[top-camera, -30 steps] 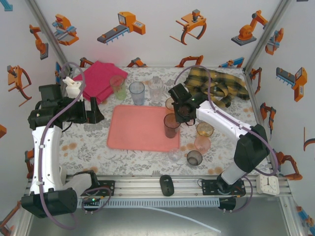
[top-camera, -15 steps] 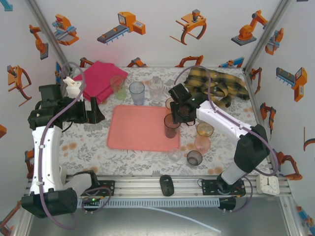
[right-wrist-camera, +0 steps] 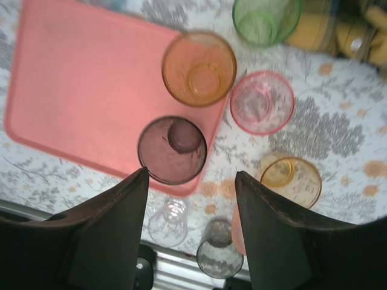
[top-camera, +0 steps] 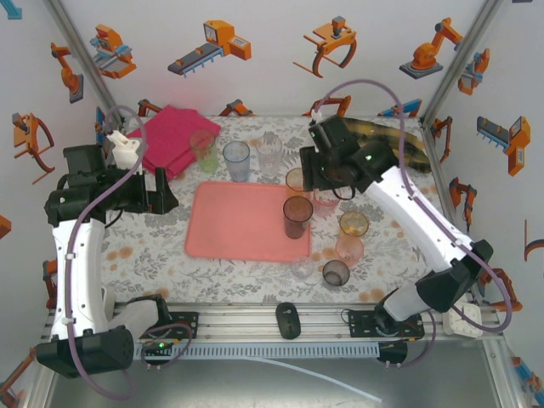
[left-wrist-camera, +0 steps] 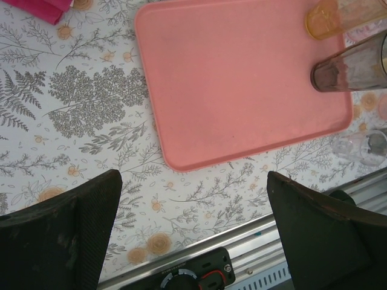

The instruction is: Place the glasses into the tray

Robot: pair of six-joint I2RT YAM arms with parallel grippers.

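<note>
Your smoky glass [top-camera: 297, 217] stands upright on the tray [top-camera: 238, 225] at its right edge. The tray lies lengthwise left-to-right, its left side bare. Right gripper [right-wrist-camera: 190, 178] and left gripper [left-wrist-camera: 193, 178] gape, holding nothing.

the floral worktop [top-camera: 153, 255] carries a pink tray [top-camera: 242, 225] (near the middle), a magenta cloth [top-camera: 174, 136], a plaid cloth [right-wrist-camera: 329, 30] and scattered upright glasses [top-camera: 236, 160].

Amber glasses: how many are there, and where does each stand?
2. One amber glass stands at the far right corner of the tray; the second amber glass stands on the tablecloth to the tray's right. Others may be hidden under the right arm.
</note>
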